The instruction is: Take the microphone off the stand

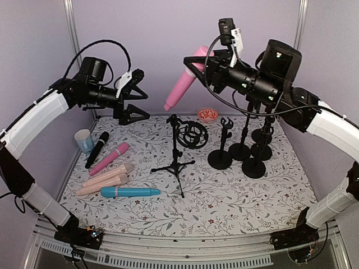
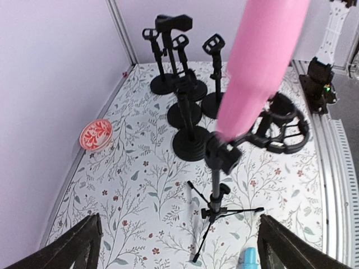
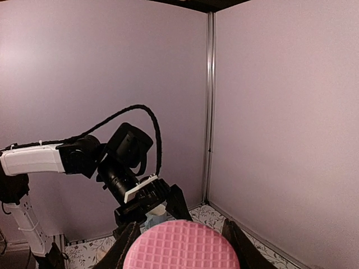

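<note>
A pink microphone (image 1: 182,84) hangs tilted in the air above the back of the table, with my right gripper (image 1: 197,65) shut on its head end. In the right wrist view its waffled pink head (image 3: 182,246) fills the space between the fingers (image 3: 120,249). The black tripod stand (image 1: 178,152) is upright mid-table, and its ring-shaped shock mount (image 1: 194,135) holds nothing. My left gripper (image 1: 145,106) is open, high at the left and apart from the stand. In the left wrist view the stand (image 2: 216,179) and the microphone (image 2: 263,61) lie ahead of its wide jaws.
Several loose microphones lie at the left: black (image 1: 96,149), pink (image 1: 109,158), beige (image 1: 106,178) and blue (image 1: 130,192). A cup (image 1: 84,140) is at the far left and a red bowl (image 1: 207,114) at the back. Several round-based black stands (image 1: 247,150) cluster at the right.
</note>
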